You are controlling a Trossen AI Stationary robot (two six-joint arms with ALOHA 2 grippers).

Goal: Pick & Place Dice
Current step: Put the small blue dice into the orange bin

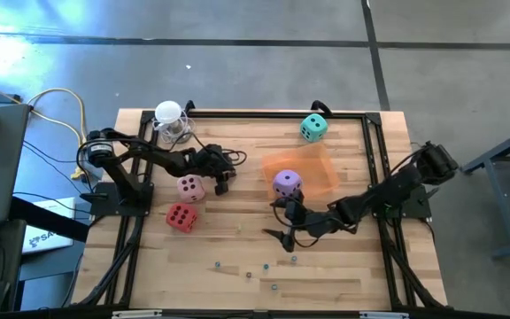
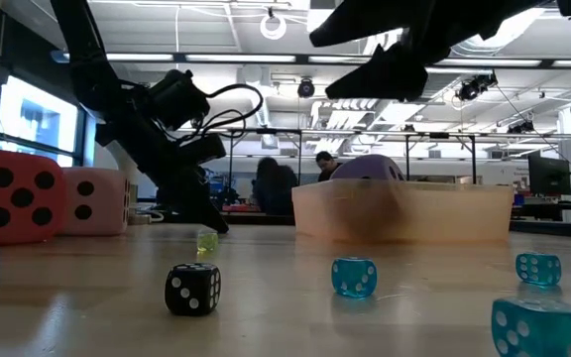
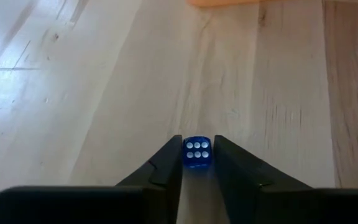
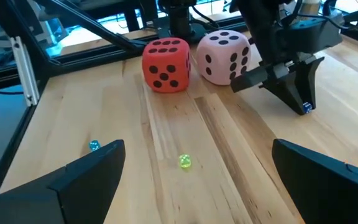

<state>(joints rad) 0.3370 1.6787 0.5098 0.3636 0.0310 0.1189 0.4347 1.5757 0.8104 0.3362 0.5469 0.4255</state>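
Four big soft dice are in the high view. The teal die point(image 1: 313, 127) is near the far edge and the purple die point(image 1: 287, 184) sits on a translucent orange tray point(image 1: 317, 168). The pink die point(image 1: 190, 187) and red die point(image 1: 181, 217) are toward the left. My left gripper point(image 1: 222, 183) is beside the pink die, shut on a tiny blue die point(image 3: 196, 151). My right gripper point(image 1: 287, 225) is wide open just near of the purple die. In its wrist view, a tiny green die point(image 4: 185, 162) lies on the table ahead of the open fingers. My left gripper pinches the tiny blue die by two opposite faces point(image 3: 188, 153), at the very ends of its fingers, with the six-pip face showing between them. The fingers slant down toward the table point(image 4: 304, 107). Whether the die rests on the wood or hangs just above it, I cannot tell.
Several tiny dice lie scattered near the table's near edge: a black die point(image 2: 192, 289) and pale blue ones point(image 2: 353, 277) point(image 2: 538, 268). A white round-topped device stands at the far left corner. A dark frame point(image 1: 374, 159) borders the table. People are in the room behind point(image 2: 323, 164).
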